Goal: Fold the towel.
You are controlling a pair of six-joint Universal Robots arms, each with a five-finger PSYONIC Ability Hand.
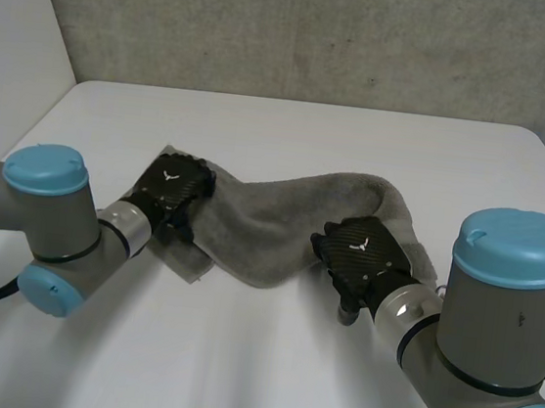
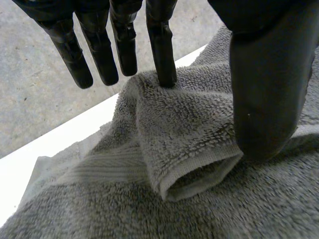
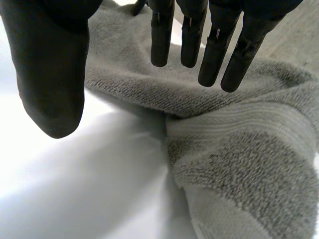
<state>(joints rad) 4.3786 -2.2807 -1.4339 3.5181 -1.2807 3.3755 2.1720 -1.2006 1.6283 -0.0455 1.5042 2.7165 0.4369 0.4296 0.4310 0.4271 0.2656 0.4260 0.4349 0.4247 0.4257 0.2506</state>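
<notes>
**Inspector:** Where is the towel?

**Examiner:** The grey towel (image 1: 270, 222) lies crumpled in an uneven band across the white surface (image 1: 264, 361), unfolded. It runs from the left hand (image 1: 171, 188) to the right hand (image 1: 365, 254), with one hand at each end.

**Inspector:** What is the left hand doing?

**Examiner:** It is released and grasps nothing. Its wrist view shows the fingers (image 2: 163, 55) straight. One fingertip touches the top of a raised fold (image 2: 179, 129), and the others hang clear beyond the cloth's edge. The thumb (image 2: 264, 94) presses on the towel just beside that fold, next to its rolled hem (image 2: 199, 175). The fold stands between the thumb and the touching finger. I see no clamp on it.

**Inspector:** And the right hand?

**Examiner:** It is also released. In its wrist view the fingers (image 3: 212, 59) are straight and hang over the towel's bunched end. I cannot confirm that they touch it. The thumb (image 3: 52, 79) is over bare surface beside the towel's edge, apart from the cloth. A ribbed hem band (image 3: 239, 119) crosses the cloth just beyond the fingertips.
</notes>
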